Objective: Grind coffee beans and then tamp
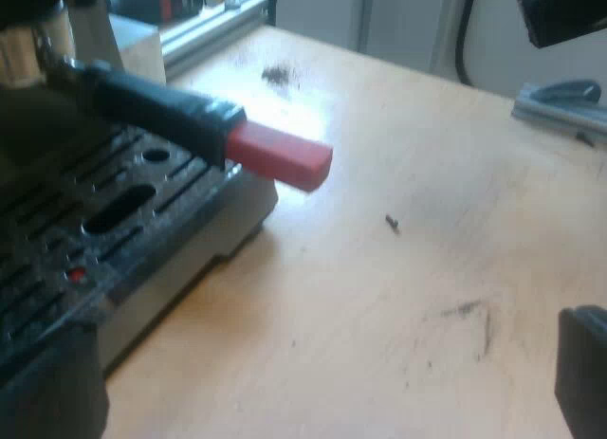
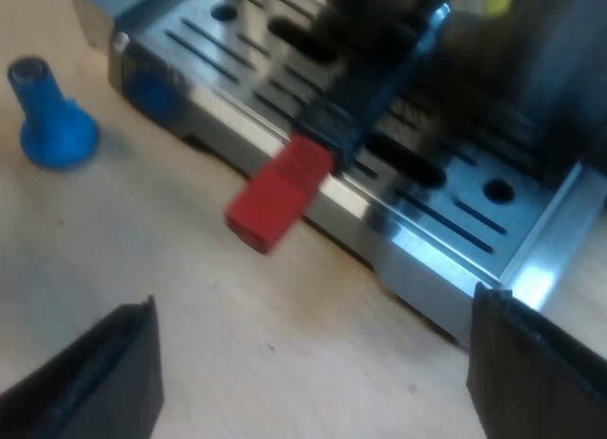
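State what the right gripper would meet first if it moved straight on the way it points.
The right gripper would probably meet the handle's red end, jutting from the espresso machine; depth is unclear.

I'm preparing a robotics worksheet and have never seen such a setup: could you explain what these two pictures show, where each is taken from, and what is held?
Each picture comes from a camera riding on one robot arm's wrist, left and right. Both look at a coffee machine, at its slotted metal tray. A dark handle with a red end sticks out from the machine's front. On the wooden table stands a blue tamper, for pressing ground coffee. The two black fingers belong to the right tool; it is open and holds nothing.
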You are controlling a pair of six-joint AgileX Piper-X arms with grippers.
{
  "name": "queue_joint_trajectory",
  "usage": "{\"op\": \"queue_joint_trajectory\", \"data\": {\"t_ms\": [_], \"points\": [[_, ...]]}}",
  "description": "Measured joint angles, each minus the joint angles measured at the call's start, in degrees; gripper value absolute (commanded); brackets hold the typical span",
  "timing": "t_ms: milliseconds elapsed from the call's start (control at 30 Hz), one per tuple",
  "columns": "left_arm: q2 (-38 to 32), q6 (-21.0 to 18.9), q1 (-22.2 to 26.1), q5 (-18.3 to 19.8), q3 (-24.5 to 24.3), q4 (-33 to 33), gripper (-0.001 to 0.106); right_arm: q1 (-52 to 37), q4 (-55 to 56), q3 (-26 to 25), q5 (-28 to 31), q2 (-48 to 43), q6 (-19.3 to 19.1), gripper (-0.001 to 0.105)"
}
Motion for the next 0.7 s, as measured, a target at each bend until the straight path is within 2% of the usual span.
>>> {"op": "queue_joint_trajectory", "data": {"t_ms": [167, 333, 400, 500, 700], "points": [[0.10, 0.00, 0.00, 0.00, 0.56, 0.00, 0.098, 7.56, -8.76, 4.77, 10.26, 3.17, 5.01, 0.069], [0.10, 0.00, 0.00, 0.00, 0.56, -0.26, 0.098, 12.08, -17.03, 9.72, 17.82, 5.33, 9.50, 0.068], [0.10, 0.00, 0.00, 0.00, 0.56, -0.26, 0.098, 12.69, -18.79, 11.10, 19.67, 6.55, 11.13, 0.064], [0.10, 0.00, 0.00, 1.35, 0.56, -0.26, 0.098, 12.69, -21.78, 12.54, 20.83, 9.65, 14.11, 0.046], [0.10, 0.00, 0.00, 1.99, 0.56, -0.26, 0.098, 12.69, -28.12, 12.58, 23.46, 15.65, 15.91, 0.029]]}}
